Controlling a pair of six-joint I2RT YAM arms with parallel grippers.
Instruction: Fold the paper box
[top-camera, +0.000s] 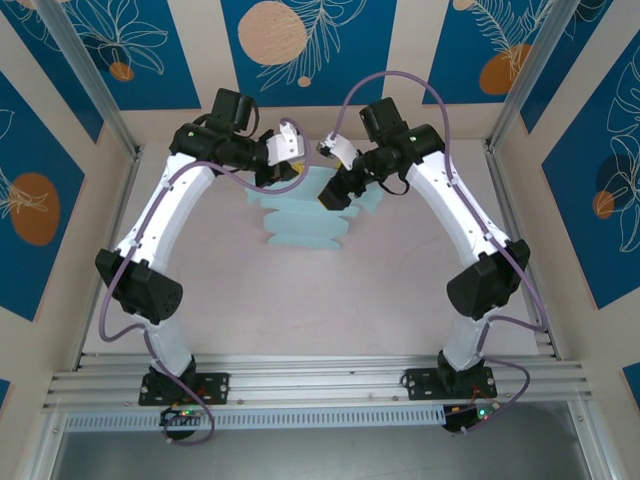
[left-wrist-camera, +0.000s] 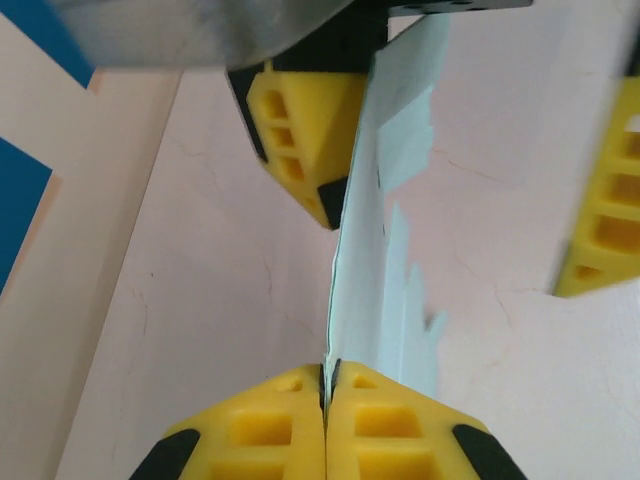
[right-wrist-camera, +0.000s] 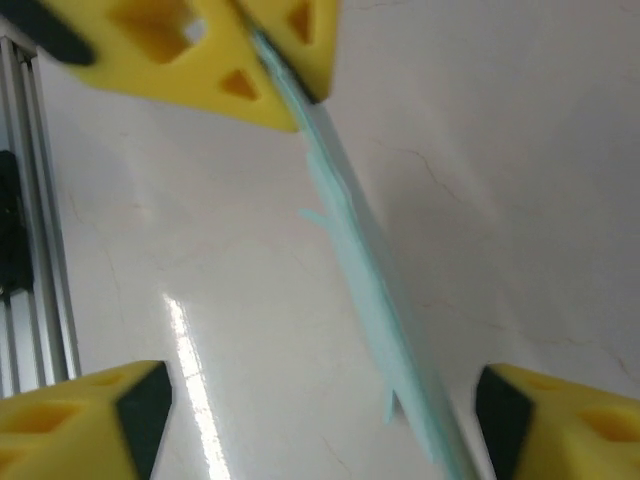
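The paper box (top-camera: 305, 225) is a pale blue die-cut sheet with tabs, held up on edge at the far middle of the table. In the left wrist view my left gripper (left-wrist-camera: 327, 388) is shut on the sheet's near edge, and the card (left-wrist-camera: 385, 230) runs away from it. My right gripper's yellow fingers (left-wrist-camera: 300, 130) stand apart on either side of the sheet further along. In the right wrist view my right gripper (right-wrist-camera: 320, 425) is open, with the sheet (right-wrist-camera: 365, 280) passing between its fingers untouched. The left gripper (right-wrist-camera: 265, 45) pinches the sheet's far end there.
The pale tabletop (top-camera: 300, 300) lies under both arms. An aluminium rail (right-wrist-camera: 40, 250) runs along the table's side. Blue patterned walls (top-camera: 100, 50) enclose the back and sides. Both arms arch inward and meet over the sheet.
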